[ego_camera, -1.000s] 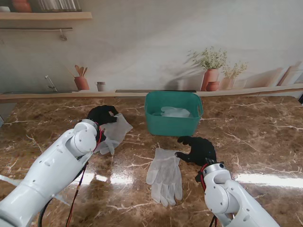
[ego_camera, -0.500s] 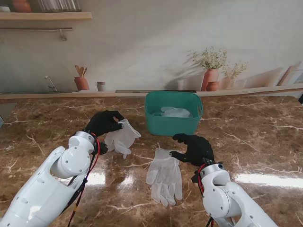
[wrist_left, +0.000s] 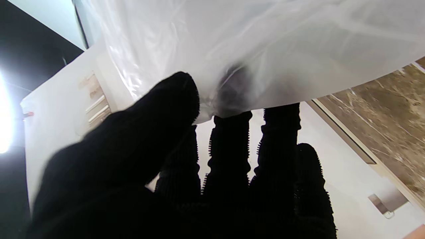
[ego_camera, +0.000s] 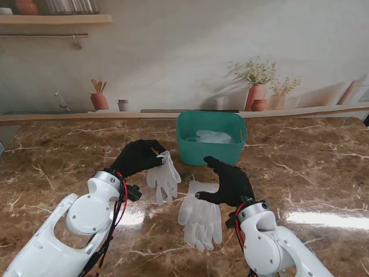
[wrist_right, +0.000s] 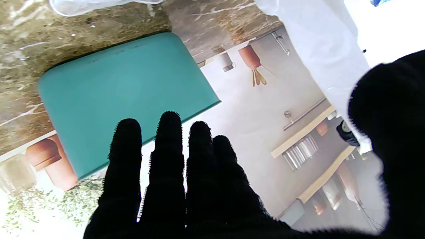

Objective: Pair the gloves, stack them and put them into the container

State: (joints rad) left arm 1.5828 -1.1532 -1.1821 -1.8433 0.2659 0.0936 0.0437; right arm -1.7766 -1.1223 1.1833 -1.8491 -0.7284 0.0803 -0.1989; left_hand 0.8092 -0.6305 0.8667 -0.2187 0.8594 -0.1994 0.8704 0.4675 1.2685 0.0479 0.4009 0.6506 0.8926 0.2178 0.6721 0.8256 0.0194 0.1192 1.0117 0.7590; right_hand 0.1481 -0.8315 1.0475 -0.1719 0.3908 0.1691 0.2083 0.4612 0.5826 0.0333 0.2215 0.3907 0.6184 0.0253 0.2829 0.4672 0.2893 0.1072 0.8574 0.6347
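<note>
My left hand (ego_camera: pixel 137 157), in a black glove, is shut on a white glove (ego_camera: pixel 163 178) by its cuff; the glove hangs above the table with its fingers pointing down. In the left wrist view the white glove (wrist_left: pixel 252 49) fills the upper part of the frame, pinched between thumb and fingers (wrist_left: pixel 229 132). A second white glove (ego_camera: pixel 200 214) lies flat on the marble, just right of the hanging one. My right hand (ego_camera: pixel 230 182) hovers open at that glove's cuff, fingers apart. The teal container (ego_camera: pixel 210 151) stands farther from me, with white gloves (ego_camera: pixel 213 137) inside. The right wrist view shows the container's wall (wrist_right: pixel 126 96).
The brown marble table (ego_camera: pixel 311 167) stretches to both sides. A ledge (ego_camera: pixel 86 117) runs along its far edge, in front of a printed kitchen backdrop.
My left hand has lifted the white glove off the table and carried it right, toward the flat glove. My right hand has risen and moved slightly left and away from me.
</note>
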